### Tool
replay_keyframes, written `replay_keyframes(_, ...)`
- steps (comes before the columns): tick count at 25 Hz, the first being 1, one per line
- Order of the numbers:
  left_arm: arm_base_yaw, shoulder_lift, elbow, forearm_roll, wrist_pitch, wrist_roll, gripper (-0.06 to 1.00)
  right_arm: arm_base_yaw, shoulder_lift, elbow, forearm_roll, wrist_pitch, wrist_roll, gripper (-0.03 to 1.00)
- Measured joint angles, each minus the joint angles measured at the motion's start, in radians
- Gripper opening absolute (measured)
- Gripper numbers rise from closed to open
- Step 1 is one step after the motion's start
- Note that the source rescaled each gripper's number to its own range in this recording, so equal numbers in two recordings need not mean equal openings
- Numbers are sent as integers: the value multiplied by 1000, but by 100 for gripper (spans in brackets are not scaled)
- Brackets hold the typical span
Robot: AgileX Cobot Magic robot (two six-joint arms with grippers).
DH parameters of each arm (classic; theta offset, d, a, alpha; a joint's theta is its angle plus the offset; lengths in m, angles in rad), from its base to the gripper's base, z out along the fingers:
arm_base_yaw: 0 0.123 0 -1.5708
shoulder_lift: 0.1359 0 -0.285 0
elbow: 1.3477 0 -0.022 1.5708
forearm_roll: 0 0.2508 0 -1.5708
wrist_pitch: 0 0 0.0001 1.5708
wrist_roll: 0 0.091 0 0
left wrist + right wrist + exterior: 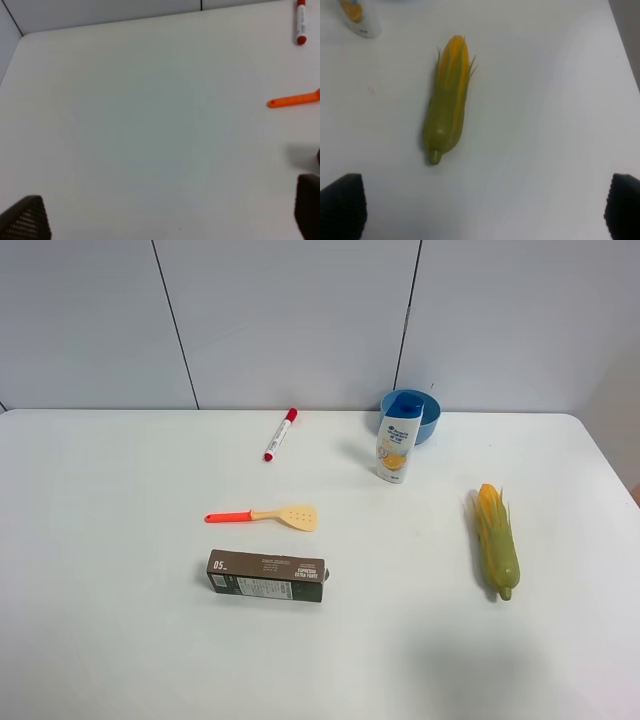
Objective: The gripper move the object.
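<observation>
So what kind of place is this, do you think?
Probably a lab or test bench, not a home: a bare white table against plain grey wall panels, with unrelated props laid out, like a carton, corn cob and shampoo bottle.

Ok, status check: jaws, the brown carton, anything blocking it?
Both grippers open, empty: left gripper, right gripper. Carton flat on table, untouched. Spatula lies just behind it, not touching.

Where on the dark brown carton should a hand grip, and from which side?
Probably from above, at the middle of the carton, closing across its narrow width. It lies flat with its long axis left to right, bare table along its front side and the spatula well behind it.
</observation>
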Motion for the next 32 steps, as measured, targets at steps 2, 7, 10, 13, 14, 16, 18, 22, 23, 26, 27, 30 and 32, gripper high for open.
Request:
replay_keyframes(2,0,0,0,0,0,0,100,0,0,0,-4,0,0,100)
replay_keyframes(7,0,0,0,0,0,0,100,0,-4,0,-14,0,21,100)
replay_keyframes(10,0,0,0,0,0,0,100,0,-56,0,-22,-3,23,100)
replay_keyframes(13,0,0,0,0,0,0,100,0,-88,0,-28,-3,30,100)
replay_keyframes(14,0,0,0,0,0,0,100,0,-88,0,-28,-3,30,100)
replay_keyframes(16,0,0,0,0,0,0,100,0,-88,0,-29,-3,31,100)
replay_keyframes(18,0,0,0,0,0,0,100,0,-88,0,-29,-3,31,100)
replay_keyframes(22,0,0,0,0,0,0,100,0,-88,0,-29,-3,31,100)
replay_keyframes(23,0,0,0,0,0,0,100,0,-88,0,-29,-3,31,100)
replay_keyframes(26,0,0,0,0,0,0,100,0,-88,0,-29,-3,31,100)
replay_keyframes(27,0,0,0,0,0,0,100,0,-88,0,-29,-3,31,100)
replay_keyframes(30,0,0,0,0,0,0,100,0,-88,0,-31,-3,31,100)
replay_keyframes(32,0,0,0,0,0,0,100,0,-88,0,-32,-3,31,100)
